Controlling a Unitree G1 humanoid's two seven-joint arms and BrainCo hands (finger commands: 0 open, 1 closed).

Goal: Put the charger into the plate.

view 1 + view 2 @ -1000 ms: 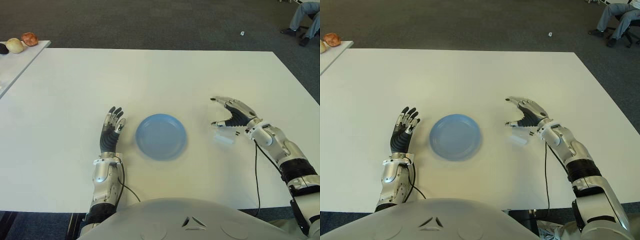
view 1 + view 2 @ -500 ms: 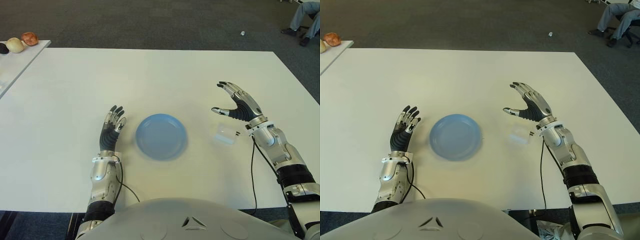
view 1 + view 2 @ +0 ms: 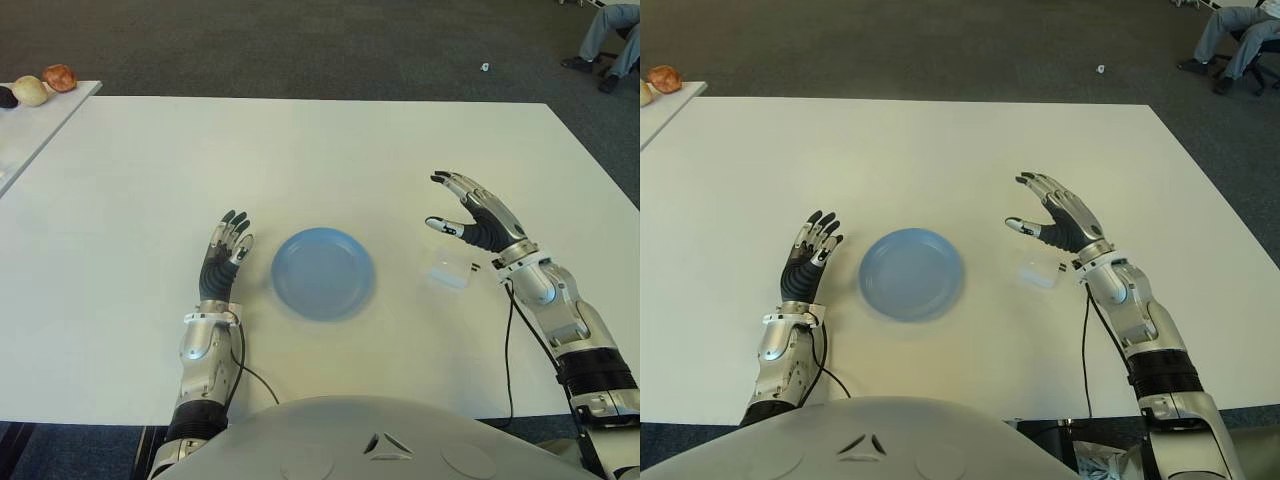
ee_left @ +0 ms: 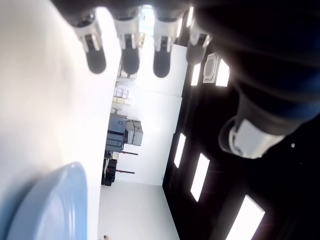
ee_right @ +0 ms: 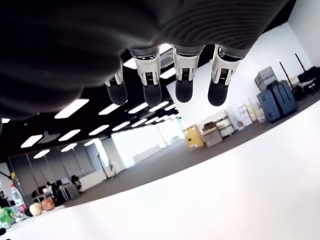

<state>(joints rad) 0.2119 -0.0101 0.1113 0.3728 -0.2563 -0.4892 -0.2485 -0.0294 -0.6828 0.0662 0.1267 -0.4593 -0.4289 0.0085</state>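
Left eye view showed the charger on the counter right of the plate, right hand above, fingers apart; it should descend squarely before closing, left hand idle, fingers relaxed.

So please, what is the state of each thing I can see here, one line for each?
charger: lying on the table, right of the plate, not held.
plate: empty, upright on the table.
right hand: open, fingers spread, above the charger.
left hand: open, left of the plate.
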